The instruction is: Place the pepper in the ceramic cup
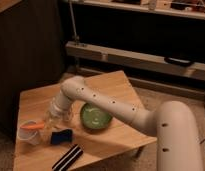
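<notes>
While the single gripper clasps one pepper over one ceramic cup, one green bowl sits nearby.

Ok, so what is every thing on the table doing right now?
Small white ceramic cup: upright, by the wooden table's left edge.
Slender orange pepper: level over the cup's mouth, not down inside.
Round green bowl: upright, looks empty.
Pincer: at the pepper's right end, left of the bowl.
Small blue block: lying flat.
Black striped piece: flat by the front edge.
</notes>
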You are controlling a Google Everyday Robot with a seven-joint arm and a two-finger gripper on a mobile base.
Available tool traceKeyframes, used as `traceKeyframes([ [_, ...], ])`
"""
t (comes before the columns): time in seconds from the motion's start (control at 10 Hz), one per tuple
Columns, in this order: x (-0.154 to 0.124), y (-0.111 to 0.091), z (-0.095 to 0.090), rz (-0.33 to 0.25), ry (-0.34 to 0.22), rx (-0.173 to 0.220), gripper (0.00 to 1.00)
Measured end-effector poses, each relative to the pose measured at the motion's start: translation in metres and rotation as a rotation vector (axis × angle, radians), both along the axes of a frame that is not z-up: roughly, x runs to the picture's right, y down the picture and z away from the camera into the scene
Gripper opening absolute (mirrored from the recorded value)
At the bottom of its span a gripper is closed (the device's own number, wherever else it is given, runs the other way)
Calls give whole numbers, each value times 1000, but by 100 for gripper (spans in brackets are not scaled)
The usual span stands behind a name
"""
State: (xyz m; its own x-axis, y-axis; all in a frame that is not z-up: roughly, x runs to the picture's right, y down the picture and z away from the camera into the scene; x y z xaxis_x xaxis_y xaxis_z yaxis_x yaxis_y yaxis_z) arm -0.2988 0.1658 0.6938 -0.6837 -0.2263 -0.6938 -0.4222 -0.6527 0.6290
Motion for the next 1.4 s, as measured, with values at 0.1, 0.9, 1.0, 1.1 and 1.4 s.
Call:
traceKeyframes([
  [0.1, -10, -4, -13, -54, -9, 27, 3],
  [0.9, -7, -8, -26, -40, -24, 68, 3],
  [1.0, -15, 4, -19, -42, -48, 42, 3],
  [1.1, -26, 14, -16, -48, -72, 19, 3],
  [1.4, -64, 25, -22, -118, -143, 6, 3],
])
